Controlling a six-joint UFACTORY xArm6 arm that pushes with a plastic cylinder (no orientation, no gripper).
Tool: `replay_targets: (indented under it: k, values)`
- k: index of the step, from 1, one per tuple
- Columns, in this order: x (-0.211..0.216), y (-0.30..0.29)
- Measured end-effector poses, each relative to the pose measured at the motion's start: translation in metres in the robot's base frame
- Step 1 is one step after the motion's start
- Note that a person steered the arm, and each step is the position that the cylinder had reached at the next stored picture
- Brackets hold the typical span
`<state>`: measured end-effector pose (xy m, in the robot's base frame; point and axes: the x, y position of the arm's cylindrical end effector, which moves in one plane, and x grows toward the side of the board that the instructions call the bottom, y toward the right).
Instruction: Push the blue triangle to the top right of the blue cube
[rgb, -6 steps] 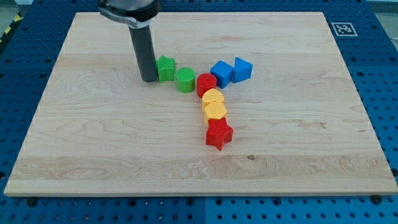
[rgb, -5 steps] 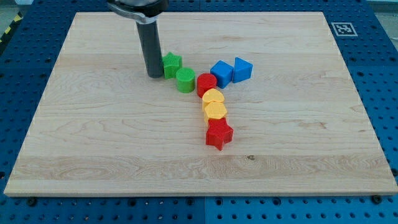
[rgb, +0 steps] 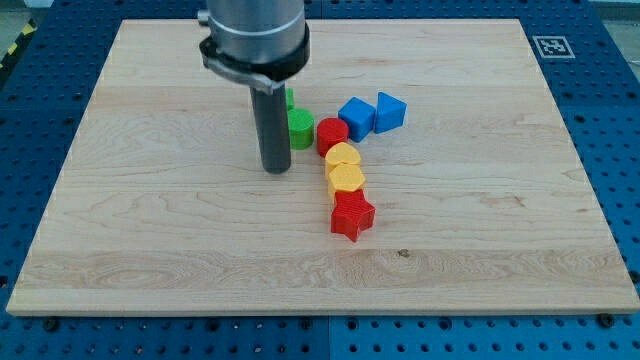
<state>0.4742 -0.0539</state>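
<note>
The blue triangle (rgb: 390, 111) lies on the wooden board, touching the right side of the blue cube (rgb: 357, 117). My tip (rgb: 276, 169) rests on the board to the left of the block cluster, just below and left of the green cylinder (rgb: 301, 128). The rod hides most of the green star (rgb: 289, 99), only a sliver shows. The tip is well left of both blue blocks and touches neither.
A red cylinder (rgb: 332, 134) sits left of the blue cube. Below it run a yellow heart (rgb: 342, 156), a yellow hexagon (rgb: 347, 179) and a red star (rgb: 352, 216). A marker tag (rgb: 549, 46) is at the board's top right corner.
My tip has moved right and down the view, from left of the green star to below-left of the green cylinder. The rod now covers most of the green star.
</note>
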Motion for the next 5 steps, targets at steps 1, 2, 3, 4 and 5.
replay_targets:
  k: [1, 2, 3, 4, 5]
  values:
    - [0.018, -0.012]
    - [0.006, -0.066]
    - [-0.053, -0.101]
    - [-0.138, -0.121]
    - [-0.189, -0.101]
